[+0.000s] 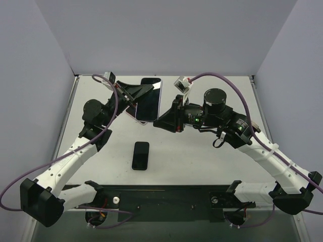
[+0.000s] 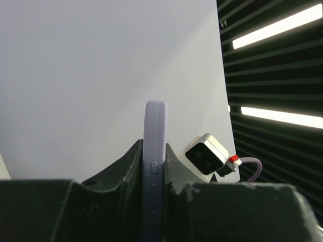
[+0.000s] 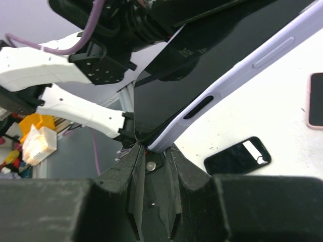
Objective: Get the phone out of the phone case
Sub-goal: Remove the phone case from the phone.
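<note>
Black spare phone (image 1: 141,155) lies flat on the table (image 1: 202,161), nearest my bases. Beyond it, my right gripper (image 3: 153,151) pinches the near corner of the lilac phone case (image 3: 237,75); my left gripper (image 2: 154,166) clamps its left edge. The phone (image 1: 149,101) sits inside, lifted, long axis near-to-far, screen facing overhead. Only the left wrist view shows the case edge-on.

A small black phone (image 1: 141,155) lies flat, screen dark, on the white table (image 1: 202,166), nearer the front edge than the right claw (image 1: 157,122) and well apart from it. Pale grey walls (image 1: 166,35) close the table in beyond the claw and to either side. Left of the claw, off the table, sits a yellow object (image 3: 38,122), unidentifiable.
</note>
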Action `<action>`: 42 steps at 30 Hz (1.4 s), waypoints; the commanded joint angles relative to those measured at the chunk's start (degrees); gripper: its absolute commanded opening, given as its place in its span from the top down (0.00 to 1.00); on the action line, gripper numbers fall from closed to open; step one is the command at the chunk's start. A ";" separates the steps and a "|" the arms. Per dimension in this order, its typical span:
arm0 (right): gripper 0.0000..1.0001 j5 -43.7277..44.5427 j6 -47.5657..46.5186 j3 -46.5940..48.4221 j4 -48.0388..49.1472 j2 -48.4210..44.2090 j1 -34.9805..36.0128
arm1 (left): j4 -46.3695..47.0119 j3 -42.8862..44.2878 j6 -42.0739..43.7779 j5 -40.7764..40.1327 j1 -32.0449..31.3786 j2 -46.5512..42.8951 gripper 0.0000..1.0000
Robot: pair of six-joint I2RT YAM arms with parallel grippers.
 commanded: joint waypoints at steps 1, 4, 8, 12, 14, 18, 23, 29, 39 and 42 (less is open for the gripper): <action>1.00 28.51 -6.44 -2.84 -2.41 6.94 -3.54 | 9.31 8.25 -6.64 11.72 -4.96 -4.05 1.00; 1.00 29.39 -8.28 -1.25 -3.38 8.09 -3.36 | 9.13 8.34 -6.99 11.63 -5.13 -4.05 1.00; 1.00 30.19 -11.97 -1.07 -3.29 9.15 -3.80 | 10.36 7.99 -7.69 11.28 -5.75 -3.87 1.00; 1.00 28.96 -10.31 1.02 -4.25 10.73 -4.15 | 9.04 8.26 -6.82 11.11 -5.92 -3.70 1.00; 1.00 28.17 -6.19 2.95 -6.79 10.99 -4.06 | 9.22 7.47 -6.29 10.75 -5.92 -3.43 1.00; 0.75 16.78 6.36 1.05 -10.32 7.75 -4.24 | 5.54 4.66 -0.50 6.81 -5.05 -4.05 1.00; 0.46 13.14 14.12 -8.80 -11.19 -4.18 -4.15 | -2.99 1.58 9.59 1.53 -0.40 -5.45 1.00; 0.43 4.53 23.78 -13.45 -3.51 -13.43 -5.82 | -7.38 1.39 15.59 -2.69 1.46 -5.81 1.00; 0.73 -4.71 45.14 -16.37 22.36 -10.63 -6.35 | -8.54 1.14 15.16 -4.36 1.19 -5.10 1.00; 0.70 -4.45 45.33 -16.19 23.60 -9.23 -5.91 | -8.45 1.31 14.90 -4.54 1.20 -4.84 1.00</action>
